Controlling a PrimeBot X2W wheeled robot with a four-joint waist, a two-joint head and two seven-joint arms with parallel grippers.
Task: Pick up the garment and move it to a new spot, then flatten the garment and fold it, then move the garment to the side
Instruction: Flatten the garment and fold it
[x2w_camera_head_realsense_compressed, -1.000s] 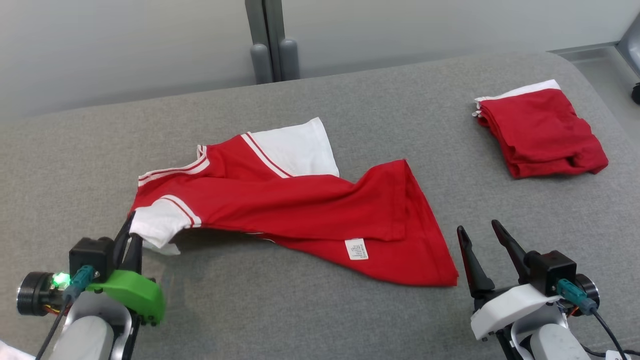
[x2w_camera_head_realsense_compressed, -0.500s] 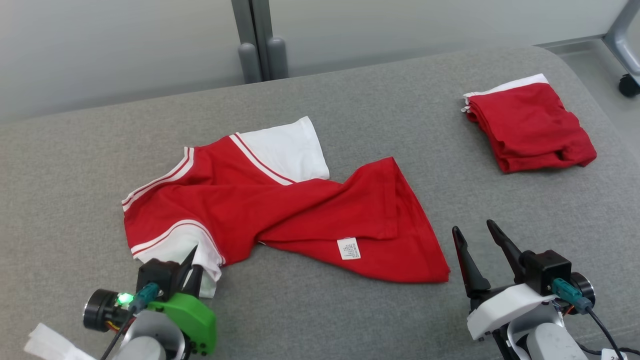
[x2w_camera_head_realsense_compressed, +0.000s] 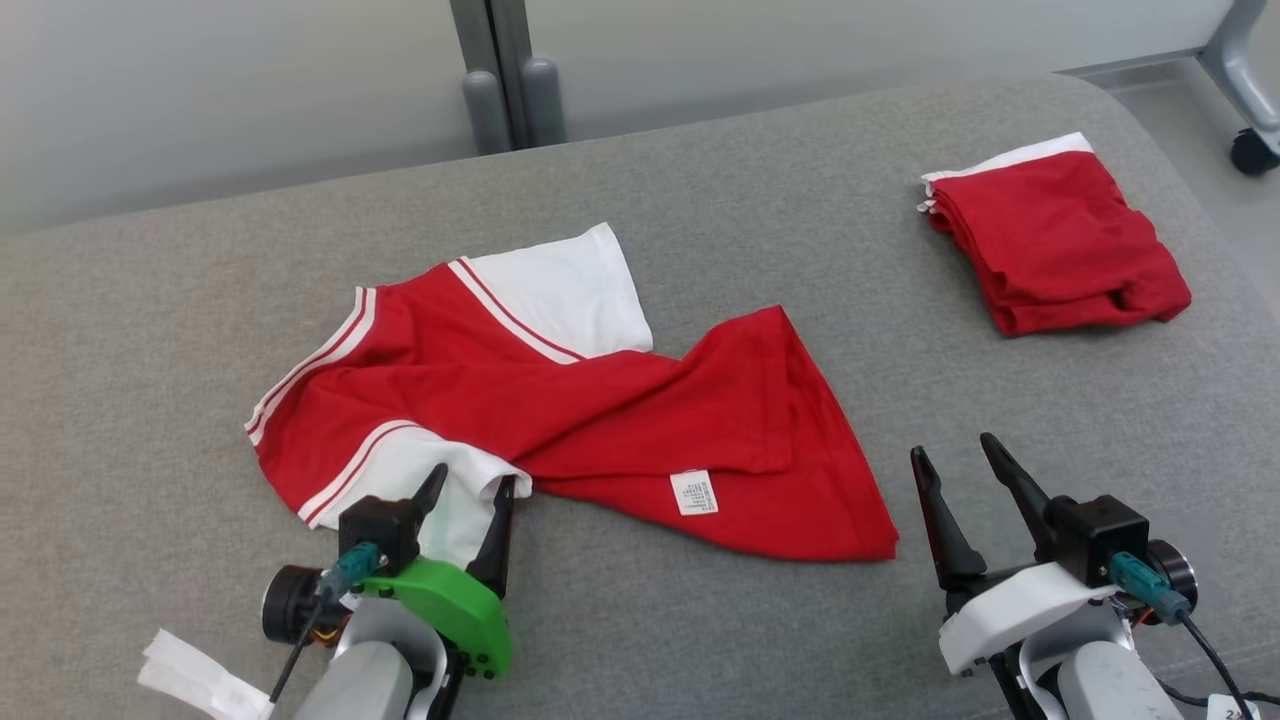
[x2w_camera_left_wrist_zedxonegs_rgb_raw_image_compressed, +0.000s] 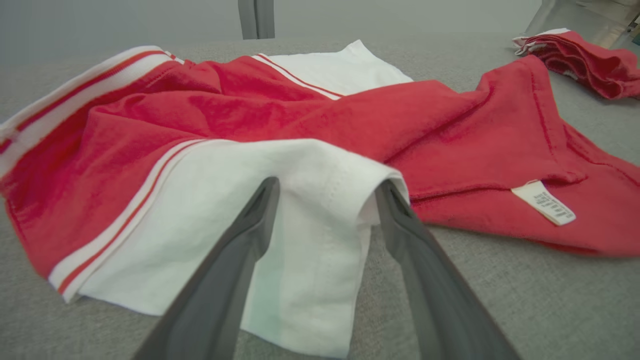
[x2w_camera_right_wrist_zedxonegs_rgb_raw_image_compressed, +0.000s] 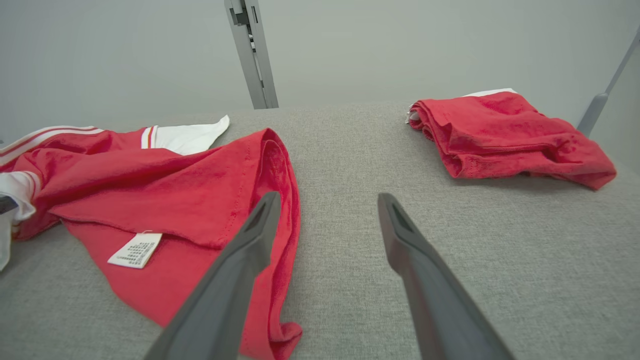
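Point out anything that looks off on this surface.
The red shirt lies twisted rather than flat: its care label faces up, and one white sleeve sits rumpled between the fingers of the open left gripper. The folded red garment looks tidy.

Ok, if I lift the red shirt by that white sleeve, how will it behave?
Probably floppy: the shirt lies in soft twists and folds, so it should drape from the sleeve. Likely light; the cloth looks thin. Pushed, it would probably bunch rather than slide on the textured table.
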